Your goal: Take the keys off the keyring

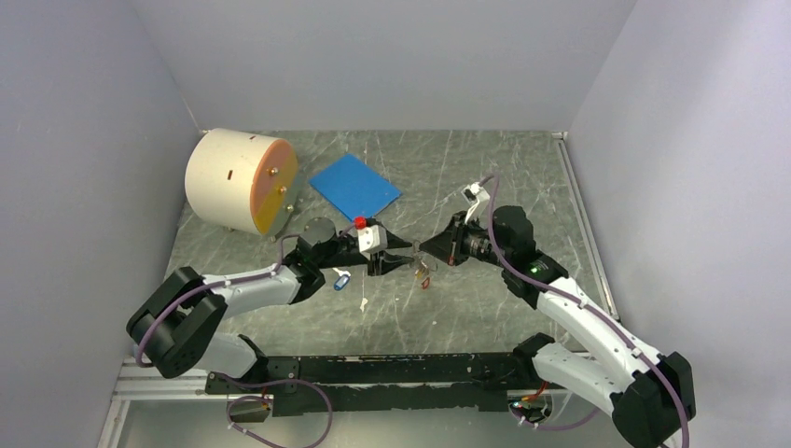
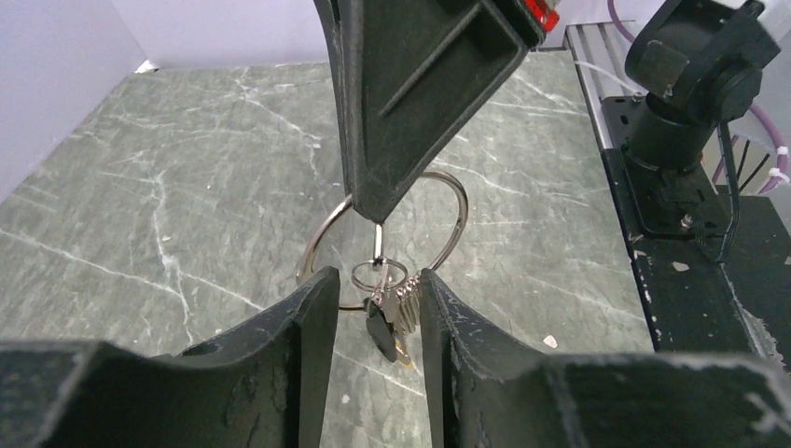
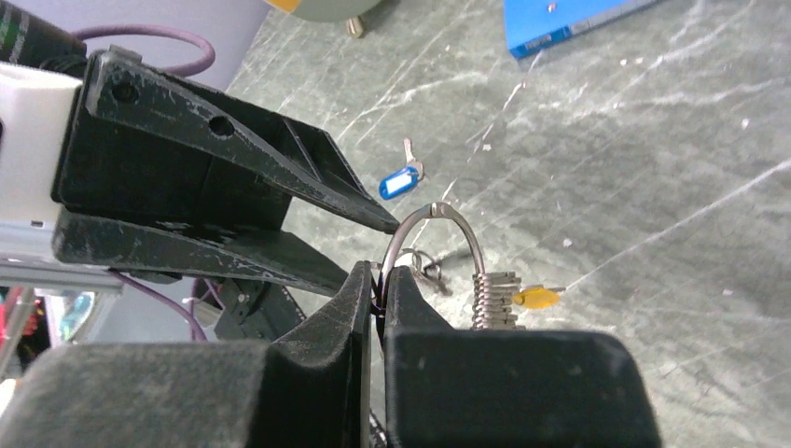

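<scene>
The keyring (image 2: 448, 191) is a thin silver loop held up off the table. My right gripper (image 3: 378, 275) is shut on its wire; in the left wrist view it comes in from above as a black wedge (image 2: 410, 84). A stack of silver keys (image 3: 494, 299) hangs on the loop, one with an orange head (image 3: 534, 297). A black-headed key (image 2: 381, 331) hangs from a small ring. My left gripper (image 2: 373, 280) is open, its fingers either side of the hanging keys. In the top view both grippers meet at mid-table around the ring (image 1: 418, 263), with a red key (image 1: 424, 280) dangling below.
A blue-and-white tag (image 1: 342, 279) with a small key lies on the table near the left wrist; it also shows in the right wrist view (image 3: 399, 182). A blue square pad (image 1: 354, 185) and a cream cylinder (image 1: 242, 182) stand at the back left.
</scene>
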